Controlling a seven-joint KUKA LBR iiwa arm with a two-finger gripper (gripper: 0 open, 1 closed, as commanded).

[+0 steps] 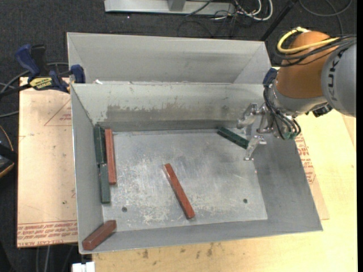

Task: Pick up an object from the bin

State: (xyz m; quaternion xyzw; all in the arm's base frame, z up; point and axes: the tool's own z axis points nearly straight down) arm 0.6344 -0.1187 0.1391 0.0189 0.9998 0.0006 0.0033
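Note:
My gripper (250, 147) is in the bin's back right part, near the right wall. A short dark green bar (231, 136) lies slantwise just to its left, close to the foot of the back wall. The bar's right end runs up to the gripper and is hidden behind it. I cannot make out whether the bar is gripped or only touched. A reddish-brown bar (180, 190) lies on the floor in the middle, well to the lower left of the gripper.
Along the left wall a row of two dark green bars end to end and a reddish-brown bar (110, 157) lie side by side. Another reddish-brown block (100, 234) sits in the front left corner. The arm with its orange cover comes in over the right rim.

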